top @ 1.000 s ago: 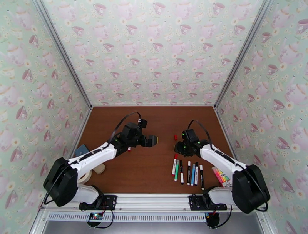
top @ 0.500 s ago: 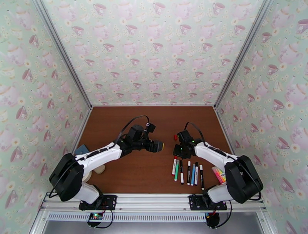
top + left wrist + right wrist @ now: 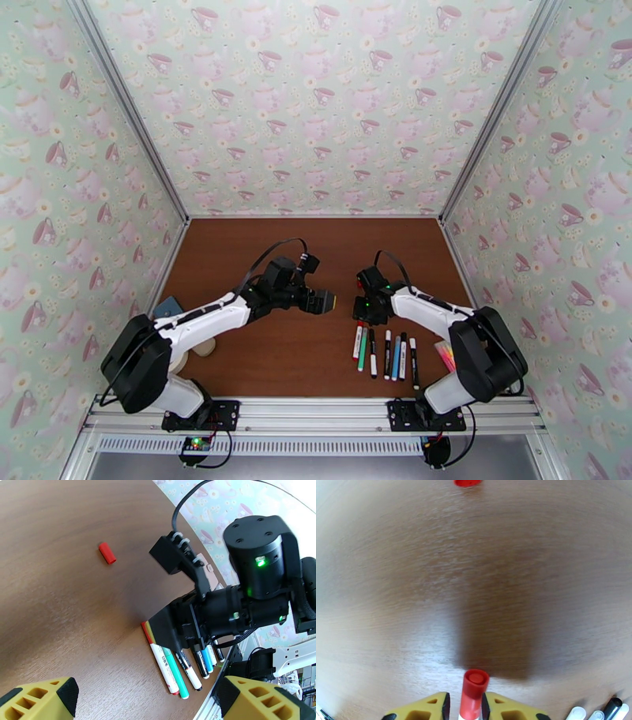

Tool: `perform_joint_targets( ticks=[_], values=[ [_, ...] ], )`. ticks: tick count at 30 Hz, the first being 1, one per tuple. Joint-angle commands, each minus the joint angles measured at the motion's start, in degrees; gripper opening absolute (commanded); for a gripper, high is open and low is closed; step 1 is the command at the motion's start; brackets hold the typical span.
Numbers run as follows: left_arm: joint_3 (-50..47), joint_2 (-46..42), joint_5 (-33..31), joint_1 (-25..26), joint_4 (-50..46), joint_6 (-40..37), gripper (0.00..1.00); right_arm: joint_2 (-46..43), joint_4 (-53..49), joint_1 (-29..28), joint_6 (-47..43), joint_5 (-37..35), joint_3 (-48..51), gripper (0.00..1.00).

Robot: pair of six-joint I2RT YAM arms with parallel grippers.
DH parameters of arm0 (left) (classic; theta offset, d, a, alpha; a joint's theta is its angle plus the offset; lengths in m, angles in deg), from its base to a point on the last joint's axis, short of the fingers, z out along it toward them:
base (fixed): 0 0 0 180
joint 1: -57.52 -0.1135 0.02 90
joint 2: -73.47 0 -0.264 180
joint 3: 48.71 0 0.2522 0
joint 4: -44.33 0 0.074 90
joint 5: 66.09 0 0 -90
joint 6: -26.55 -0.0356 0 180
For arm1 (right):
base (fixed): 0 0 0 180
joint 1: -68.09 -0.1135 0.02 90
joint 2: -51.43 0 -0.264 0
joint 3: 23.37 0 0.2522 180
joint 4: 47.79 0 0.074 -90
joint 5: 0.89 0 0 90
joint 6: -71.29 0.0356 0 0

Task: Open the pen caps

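So, one red cap (image 3: 107, 553) already lies loose near the middle of the worktop (image 3: 59, 618); right fingers (image 3: 434, 707) stand open around the red-capped marker (image 3: 473, 689), left fingers (image 3: 39, 701) spread empty; the row of markers (image 3: 387, 351) seemingly not yet opened

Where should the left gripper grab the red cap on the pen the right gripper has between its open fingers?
Probably the red cap, by its round sides, coming from its free far end in line with the pen. It sticks out past the fingers of the right gripper, which stand open on either side of it; the left gripper is open.
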State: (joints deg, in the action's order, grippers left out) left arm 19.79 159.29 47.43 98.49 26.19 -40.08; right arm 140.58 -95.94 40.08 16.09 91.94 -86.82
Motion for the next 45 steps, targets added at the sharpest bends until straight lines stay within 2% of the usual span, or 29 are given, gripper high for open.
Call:
perform_joint_targets(
  ticks=[1, 12, 18, 23, 29, 39, 45],
  values=[
    [0.23, -1.18, -1.59, 0.27, 0.49, -0.70, 1.00, 1.56, -0.61, -0.79, 1.40, -1.59, -1.79, 0.29],
    [-1.20, -2.33, -3.75, 0.26, 1.44, -0.84, 1.00, 4.21, 1.41, -2.74, 2.80, -2.91, -1.92, 0.29],
    [-2.10, -4.60, -6.33, 0.21, 0.74, -1.23, 1.00, 4.10, 2.87, -3.56, 3.75, -3.70, -1.68, 0.23],
    [-1.48, -4.09, -4.12, 0.01, -1.14, -1.54, 1.00, 1.24, 6.55, -3.61, 4.64, -2.54, -1.47, 0.19],
    [-3.81, -4.48, -4.77, 0.07, 0.25, 1.49, 1.00, -4.33, 11.05, -3.63, 5.18, -0.53, -2.21, 0.16],
    [-6.38, -3.70, 5.11, -0.66, 8.51, 6.01, 0.99, -10.80, 23.83, -3.62, 7.66, 9.11, -2.91, 0.15],
    [-5.37, -1.81, 10.22, -2.44, 11.14, 9.48, 0.86, -12.08, 33.83, -3.61, 12.02, 14.71, -0.70, 0.14]
  ],
)
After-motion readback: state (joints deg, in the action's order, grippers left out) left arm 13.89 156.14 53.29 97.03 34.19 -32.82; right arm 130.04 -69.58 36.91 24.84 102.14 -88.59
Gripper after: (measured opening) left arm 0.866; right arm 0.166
